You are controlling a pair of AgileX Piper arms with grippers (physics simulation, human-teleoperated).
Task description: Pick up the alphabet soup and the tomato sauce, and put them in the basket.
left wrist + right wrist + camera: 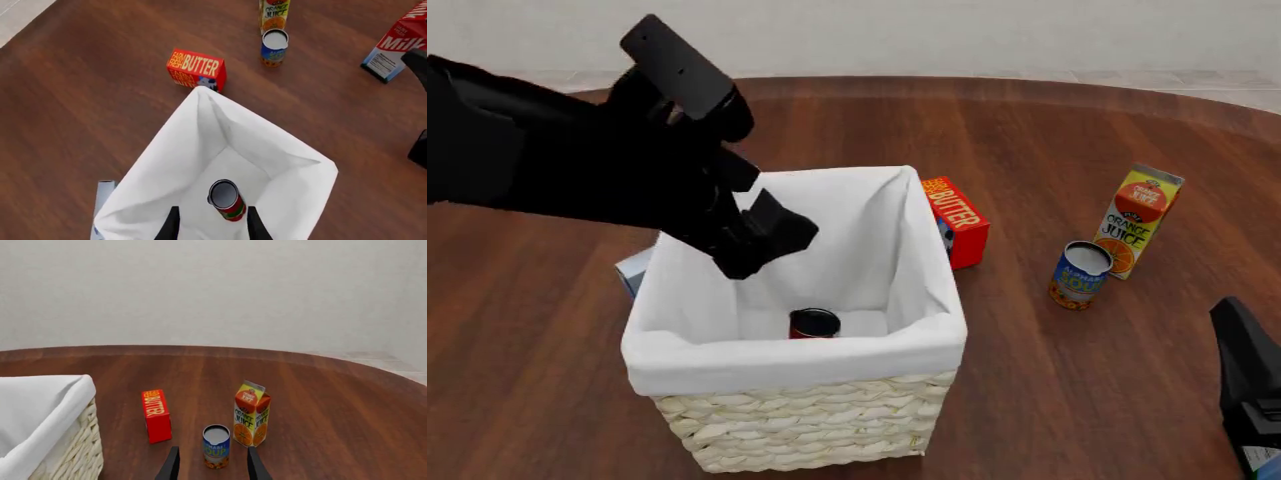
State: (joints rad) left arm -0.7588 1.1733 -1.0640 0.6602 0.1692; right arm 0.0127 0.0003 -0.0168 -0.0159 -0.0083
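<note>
The tomato sauce [225, 200] [814, 323], a red can with a dark top, rests on the floor of the cream wicker basket [801, 420] with white lining [280, 150] [47, 390]. My left gripper [212, 230] [767, 238] hangs open over the basket, above the can and apart from it. The alphabet soup [1080, 275] [273, 47] [216, 446], a blue can with a pale top, stands upright on the table right of the basket, beside the juice carton. My right gripper [213, 467] is open, held back from the soup can and pointing toward it.
A red butter box [954, 220] [195, 69] [157, 415] stands against the basket's far right side. An orange juice carton [1138, 220] [251, 415] is just behind the soup. A milk carton [397, 45] and a pale box [634, 270] left of the basket also stand on the table.
</note>
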